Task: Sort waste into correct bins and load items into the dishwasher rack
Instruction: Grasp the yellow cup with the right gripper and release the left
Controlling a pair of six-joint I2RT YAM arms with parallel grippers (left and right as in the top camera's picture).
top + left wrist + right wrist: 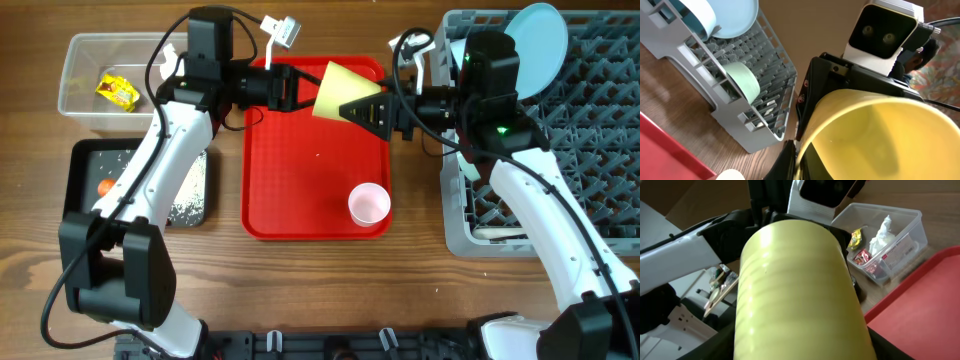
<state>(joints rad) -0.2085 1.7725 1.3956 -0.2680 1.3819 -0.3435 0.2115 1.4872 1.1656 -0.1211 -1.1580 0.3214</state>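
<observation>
Yellow cup (338,88) is held by the right gripper (365,108); the hold of the left gripper (298,90) cannot be told. Pink cup (369,204) near the right gripper is not racked yet.

Overhead straight down, left wrist toward rack (755,117), right wrist toward tub (900,227), both tight on yellow cup (885,130)

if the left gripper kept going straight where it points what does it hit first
The yellow cup, right at the tips of the left gripper. Just past it the right gripper faces back from the cup's other end, above the red tray; their heights seem matched.
</observation>
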